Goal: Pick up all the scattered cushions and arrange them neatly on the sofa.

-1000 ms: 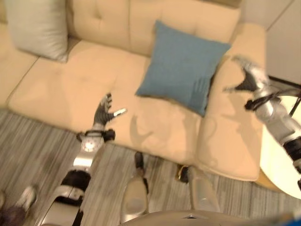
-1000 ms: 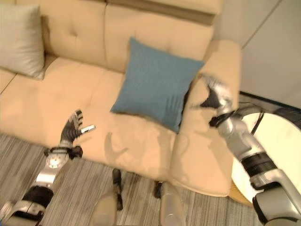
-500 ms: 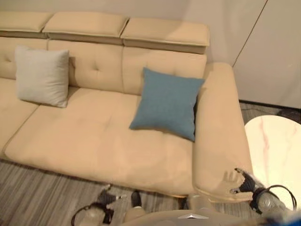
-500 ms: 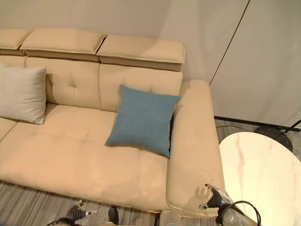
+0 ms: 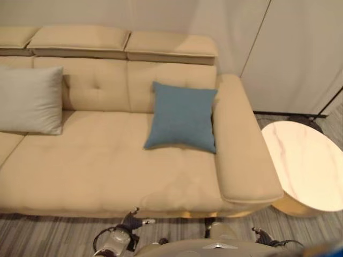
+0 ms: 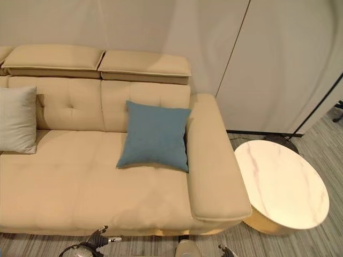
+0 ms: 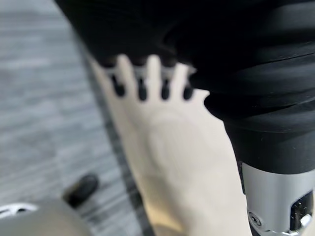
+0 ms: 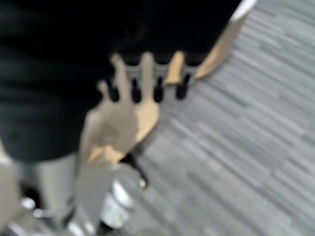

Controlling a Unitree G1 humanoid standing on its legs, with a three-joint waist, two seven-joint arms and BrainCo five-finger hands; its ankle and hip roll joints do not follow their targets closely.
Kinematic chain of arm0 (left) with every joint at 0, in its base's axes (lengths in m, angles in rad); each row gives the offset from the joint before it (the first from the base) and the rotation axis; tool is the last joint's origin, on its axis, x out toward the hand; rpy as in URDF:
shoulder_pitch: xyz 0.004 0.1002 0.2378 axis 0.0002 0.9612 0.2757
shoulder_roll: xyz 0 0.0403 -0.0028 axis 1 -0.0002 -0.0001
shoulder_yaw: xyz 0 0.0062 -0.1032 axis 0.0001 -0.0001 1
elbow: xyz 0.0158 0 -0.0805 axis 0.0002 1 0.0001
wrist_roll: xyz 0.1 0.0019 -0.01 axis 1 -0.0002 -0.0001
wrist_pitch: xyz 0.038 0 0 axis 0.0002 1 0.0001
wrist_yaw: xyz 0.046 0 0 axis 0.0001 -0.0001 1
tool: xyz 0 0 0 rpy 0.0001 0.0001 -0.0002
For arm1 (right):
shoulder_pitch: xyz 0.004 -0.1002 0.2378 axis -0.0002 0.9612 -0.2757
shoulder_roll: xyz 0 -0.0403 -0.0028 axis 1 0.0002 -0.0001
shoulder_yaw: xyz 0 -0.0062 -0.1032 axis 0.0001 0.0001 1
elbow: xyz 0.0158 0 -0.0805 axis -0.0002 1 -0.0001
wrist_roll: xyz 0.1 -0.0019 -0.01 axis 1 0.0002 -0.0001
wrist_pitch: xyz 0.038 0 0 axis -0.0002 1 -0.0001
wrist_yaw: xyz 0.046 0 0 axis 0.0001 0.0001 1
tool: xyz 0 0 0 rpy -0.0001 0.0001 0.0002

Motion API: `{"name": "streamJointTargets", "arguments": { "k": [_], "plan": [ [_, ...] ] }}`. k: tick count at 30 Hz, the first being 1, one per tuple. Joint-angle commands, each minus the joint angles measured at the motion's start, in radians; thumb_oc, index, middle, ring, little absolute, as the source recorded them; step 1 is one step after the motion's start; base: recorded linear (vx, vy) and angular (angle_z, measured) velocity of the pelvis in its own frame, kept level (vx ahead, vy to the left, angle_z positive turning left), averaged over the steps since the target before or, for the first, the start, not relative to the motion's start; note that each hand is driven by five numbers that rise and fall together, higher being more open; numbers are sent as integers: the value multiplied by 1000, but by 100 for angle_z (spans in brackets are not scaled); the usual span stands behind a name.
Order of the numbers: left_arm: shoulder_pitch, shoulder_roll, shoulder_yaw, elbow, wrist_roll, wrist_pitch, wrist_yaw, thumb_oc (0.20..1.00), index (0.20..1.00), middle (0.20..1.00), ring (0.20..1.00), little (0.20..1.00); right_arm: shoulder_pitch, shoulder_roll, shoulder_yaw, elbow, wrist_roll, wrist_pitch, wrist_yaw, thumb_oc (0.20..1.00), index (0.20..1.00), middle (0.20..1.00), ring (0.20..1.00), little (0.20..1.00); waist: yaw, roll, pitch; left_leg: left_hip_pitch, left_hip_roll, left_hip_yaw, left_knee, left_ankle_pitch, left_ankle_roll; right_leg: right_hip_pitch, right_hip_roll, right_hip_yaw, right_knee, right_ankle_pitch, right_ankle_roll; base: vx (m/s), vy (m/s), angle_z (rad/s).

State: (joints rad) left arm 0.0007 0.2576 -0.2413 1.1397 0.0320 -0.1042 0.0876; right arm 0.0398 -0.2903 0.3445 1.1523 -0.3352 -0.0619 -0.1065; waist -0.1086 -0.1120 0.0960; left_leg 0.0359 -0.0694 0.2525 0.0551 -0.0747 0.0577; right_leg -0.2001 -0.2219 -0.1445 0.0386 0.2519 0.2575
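The blue cushion (image 6: 154,136) is leaning upright against the backrest at the right end of the sofa (image 6: 80,187), just beside the right armrest. The grey cushion (image 6: 16,119) is standing against the backrest further to the left, well apart from the blue one. Both are already sitting on the seat, and no other cushion is lying on the striped floor (image 6: 316,235) in front.

A cushion like these is probably light and soft, so it is bending and sagging when lifted by one corner. I think the best hold is on two opposite edges (one hand on each side), or a pinch deep into one edge where the filling gives some body. The cloth looks rough enough, so slipping is not a big worry, and nothing here is fragile.

The left hand (image 5: 130,220) is hanging low in front of the sofa edge, fingers straight and spread a little, carrying nothing. The right hand (image 8: 147,81) is also hanging low above the floor, its fingers straight in a row and empty. A round marble table (image 6: 281,184) is standing to the right of the armrest.
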Motion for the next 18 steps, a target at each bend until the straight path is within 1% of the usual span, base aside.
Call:
{"name": "streamJointTargets", "arguments": {
  "k": [1, 2, 3, 4, 5, 6, 7, 8, 9, 10, 11, 12, 13, 14, 15, 18],
  "plan": [
    [11, 31, 5, -17, 32, -27, -3, 1000, 1000, 1000, 1000, 1000, -71, -28, 36, -20, 26, 8, -2, 1000, 1000, 1000, 1000, 1000, 0, -18, 69, 122, 31, -117, -29, -118, -68, -21, 58, -9, -41, -17, 4, -391, 124, -65],
    [9, 32, -6, -18, 39, -26, -7, 1000, 1000, 1000, 1000, 1000, -71, -23, 40, -20, 24, 10, 0, 1000, 1000, 1000, 1000, 1000, -3, -14, 78, 114, 32, -126, -29, -110, -59, -29, 59, 21, -23, -27, 3, -288, 102, -10],
    [4, 34, -10, -18, 41, -23, -9, 1000, 1000, 1000, 1000, 1000, -71, -21, 44, -18, 26, 11, 3, 1000, 1000, 1000, 1000, 1000, 1, -12, 81, 105, 32, -126, -26, -106, -53, -23, 61, 33, -5, -52, -5, -341, 130, 1],
    [2, 39, -13, -19, 45, -19, -14, 1000, 1000, 1000, 1000, 1000, -67, -16, 53, -7, 29, 14, 9, 1000, 1000, 1000, 1000, 1000, 22, -1, 83, 91, 41, -108, -28, -92, -42, 7, 61, 7, 63, -113, -39, -367, 119, -6],
    [10, 40, -16, -11, 47, -15, -18, 1000, 1000, 1000, 1000, 1000, -56, -8, 47, 4, 40, 10, 15, 1000, 1000, 1000, 1000, 1000, 35, 4, 69, 80, 48, -101, -43, -75, -41, 37, 66, 5, 132, -161, -60, -284, 83, -35],
    [10, 41, -16, -11, 47, -15, -18, 1000, 1000, 1000, 1000, 1000, -56, -7, 47, 4, 40, 10, 15, 1000, 1000, 1000, 1000, 1000, 35, 2, 67, 77, 46, -101, -44, -72, -41, 34, 65, 5, 132, -159, -61, -163, 39, -52],
    [9, 43, -16, -10, 46, -13, -21, 1000, 1000, 1000, 1000, 1000, -47, -6, 44, 12, 44, 11, 16, 1000, 1000, 1000, 1000, 1000, 38, 4, 61, 73, 51, -102, -43, -68, -39, 52, 72, 17, 164, -181, -62, -115, -18, -48],
    [7, 46, -16, -9, 52, -9, -21, 1000, 1000, 1000, 1000, 1000, -35, 2, 44, 18, 51, 9, 19, 1000, 1000, 1000, 1000, 1000, 44, 5, 42, 58, 60, -95, -46, -56, -37, 81, 76, 30, 195, -202, -64, -109, -17, -26],
    [7, 46, -16, -9, 52, -9, -21, 1000, 1000, 1000, 1000, 1000, -35, 2, 44, 18, 51, 9, 19, 1000, 1000, 1000, 1000, 1000, 44, 5, 43, 59, 59, -95, -45, -57, -37, 81, 75, 31, 197, -204, -63, -158, -91, 0],
    [50, 44, -14, -4, 64, -32, -20, 1000, 1000, 1000, 1000, 1000, -28, 13, 33, 35, 78, 8, 9, 1000, 1000, 1000, 1000, 1000, 66, 3, 38, 45, 71, -82, -43, -49, -43, 126, 59, 12, 199, -210, -64, -108, -110, 14],
    [15, 93, 15, 21, 39, -20, -41, 1000, 1000, 1000, 1000, 1000, -20, 6, 30, 1, 77, 0, 23, 1000, 1000, 1000, 1000, 1000, 63, -13, 15, 33, 70, -57, -53, -34, -58, 167, 49, -2, 133, -202, -60, -111, -131, 19],
    [5, 109, 30, 22, 32, -20, -36, 1000, 1000, 1000, 1000, 1000, -23, 3, 31, -3, 71, 7, 28, 1000, 1000, 1000, 1000, 1000, 58, -15, 6, 35, 74, -44, -56, -30, -62, 169, 45, -5, 114, -188, -53, -21, -63, -1],
    [5, 109, 30, 22, 32, -20, -36, 1000, 1000, 1000, 1000, 1000, -23, 3, 31, -3, 71, 7, 28, 1000, 1000, 1000, 1000, 1000, 58, -15, 6, 35, 74, -43, -57, -30, -62, 169, 45, -5, 113, -187, -53, -12, -100, -19],
    [5, 111, 43, 18, 21, -21, -30, 1000, 1000, 1000, 1000, 1000, -21, -5, 37, -18, 63, 6, 27, 1000, 1000, 1000, 1000, 1000, 53, -17, -8, 38, 85, -14, -66, -21, -71, 190, 49, -19, 58, -179, -48, -9, -80, -51],
    [6, 111, 43, 18, 21, -21, -29, 1000, 1000, 1000, 1000, 1000, -21, -6, 38, -19, 63, 6, 28, 1000, 1000, 1000, 1000, 1000, 53, -17, -8, 39, 85, -14, -67, -21, -71, 191, 49, -19, 57, -178, -48, -1, -102, -80],
    [9, 100, 50, 28, 27, -22, -25, 1000, 1000, 1000, 1000, 1000, -21, -13, 31, -20, 66, 6, 29, 1000, 1000, 1000, 1000, 1000, 40, -11, -30, 55, 92, 5, -99, -3, -82, 219, 65, -5, -13, -181, -52, 12, -49, -79]
  ]
}}
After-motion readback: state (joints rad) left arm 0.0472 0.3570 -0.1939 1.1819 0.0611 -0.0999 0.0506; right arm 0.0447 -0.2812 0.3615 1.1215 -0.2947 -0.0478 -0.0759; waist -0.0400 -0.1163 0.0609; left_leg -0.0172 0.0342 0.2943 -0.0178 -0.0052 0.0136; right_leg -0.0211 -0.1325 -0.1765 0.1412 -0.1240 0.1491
